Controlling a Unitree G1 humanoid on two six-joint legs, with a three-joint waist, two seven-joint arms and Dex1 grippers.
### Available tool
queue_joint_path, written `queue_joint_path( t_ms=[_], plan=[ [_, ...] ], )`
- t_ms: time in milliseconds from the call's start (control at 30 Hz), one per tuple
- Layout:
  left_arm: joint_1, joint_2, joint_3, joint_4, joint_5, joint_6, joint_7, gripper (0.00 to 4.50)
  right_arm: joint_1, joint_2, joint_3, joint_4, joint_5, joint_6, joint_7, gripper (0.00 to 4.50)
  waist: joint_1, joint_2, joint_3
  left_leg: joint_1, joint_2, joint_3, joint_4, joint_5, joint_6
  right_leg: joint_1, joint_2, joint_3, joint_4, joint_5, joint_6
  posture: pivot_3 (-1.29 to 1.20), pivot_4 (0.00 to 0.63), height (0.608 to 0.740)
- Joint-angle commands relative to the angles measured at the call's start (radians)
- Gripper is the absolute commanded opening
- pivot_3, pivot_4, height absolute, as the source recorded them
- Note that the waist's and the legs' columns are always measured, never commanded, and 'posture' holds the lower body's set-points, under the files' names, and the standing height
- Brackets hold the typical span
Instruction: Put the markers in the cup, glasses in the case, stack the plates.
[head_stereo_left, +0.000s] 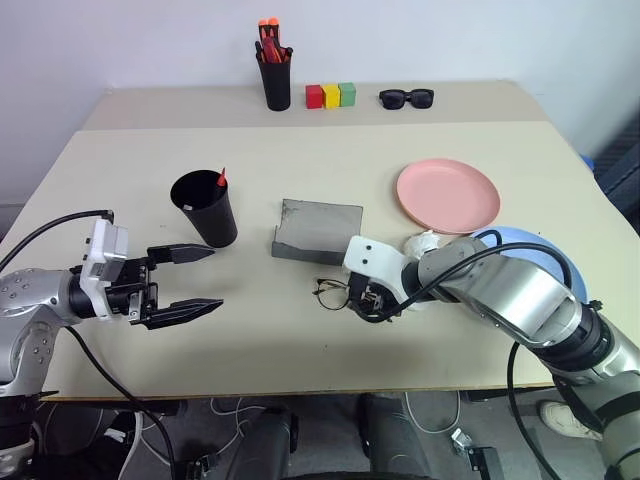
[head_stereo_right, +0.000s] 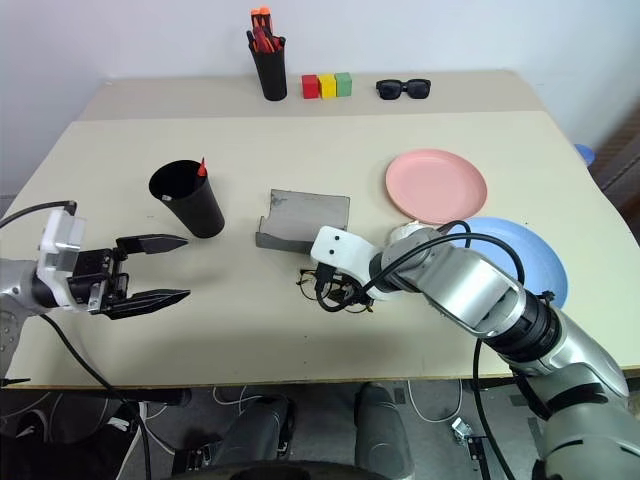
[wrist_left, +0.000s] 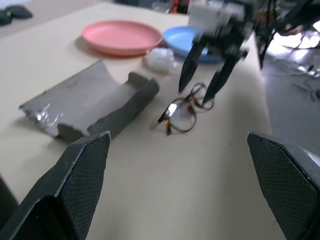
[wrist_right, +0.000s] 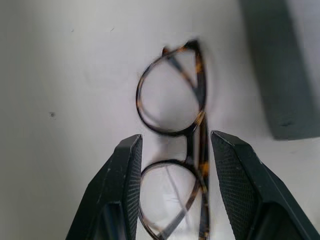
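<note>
Landmark: the open grey case (head_stereo_left: 318, 231), mid-bench (head_stereo_left: 300, 340).

Nearest the robot, out to the case's left: left end effector (head_stereo_left: 195, 281), fingers spread wide, nothing in it, hovering over bare bench.

Just in front of the case: glasses (head_stereo_left: 331, 292) flat on the bench, folded. Right end effector (wrist_left: 207, 82) points down over them, fingers (wrist_right: 125, 185) parted, one on each side of the near lens and bridge; not clamped on the frame.

Left of the case, about level with it: black cup (head_stereo_left: 206, 208) upright, a marker's red tip (head_stereo_left: 221, 178) poking above its rim.

Right of the case: small crumpled white object (wrist_left: 160, 59), then blue plate (head_stereo_right: 535, 255), partly under the right arm. Pink plate (head_stereo_left: 448, 194) right and slightly behind the case, just beside the blue one, not stacked.

Far behind the case, along the back edge: tall pen cup (head_stereo_left: 274, 74), coloured blocks (head_stereo_left: 331, 95), black sunglasses (head_stereo_left: 406, 97).
</note>
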Motion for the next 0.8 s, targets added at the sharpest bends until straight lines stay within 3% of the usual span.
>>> queue_joint_path(
  t_ms=[33,133,233,467,567,800],
  plan=[
    [-0.004,0.008,0.036,-0.03,-0.028,0.001,0.0,4.5,0.004,-0.016,0.006,0.005,-0.024,-0.025,-0.002,2.16,-0.001,0.0,0.0,0.0,0.0,0.0,0.0,0.0,0.0,0.0,0.0,0.0,0.0,0.0,0.0,0.0,0.15,0.74],
    [-0.01,0.01,0.033,-0.024,-0.025,0.003,0.001,4.5,0.01,-0.003,-0.01,0.019,-0.032,-0.023,-0.011,1.29,-0.001,0.0,0.0,0.0,0.0,0.0,0.0,0.0,0.0,0.0,0.0,0.0,0.0,0.0,0.0,0.0,0.15,0.74],
    [-0.015,0.011,0.029,-0.017,-0.02,0.002,0.001,4.5,0.011,0.006,-0.019,0.025,-0.034,-0.023,-0.015,0.03,0.0,0.0,0.0,0.0,0.0,0.0,0.0,0.0,0.0,0.0,0.0,0.0,0.0,0.0,0.0,0.0,0.15,0.74],
    [-0.025,0.01,0.02,-0.011,-0.01,0.001,0.006,4.5,0.012,0.004,-0.031,0.022,-0.032,-0.022,-0.013,0.03,0.001,0.0,0.0,0.0,0.0,0.0,0.0,0.0,0.0,0.0,0.0,0.0,0.0,0.0,0.0,0.0,0.15,0.74],
    [-0.025,0.009,0.019,-0.016,-0.011,0.005,0.012,4.5,0.0,-0.045,-0.047,0.016,-0.03,-0.039,0.019,0.03,0.003,0.0,0.0,0.0,0.0,0.0,0.0,0.0,0.0,0.0,0.0,0.0,0.0,0.0,0.0,0.0,0.15,0.74],
    [-0.042,0.003,0.023,-0.019,-0.016,0.011,0.033,4.5,-0.11,-0.044,-0.221,0.037,0.044,-0.048,0.1,0.03,-0.004,0.001,0.001,0.0,0.0,0.0,-0.001,0.0,0.0,0.0,0.001,0.0,0.0,0.0,0.0,0.0,0.15,0.74]
  ],
)
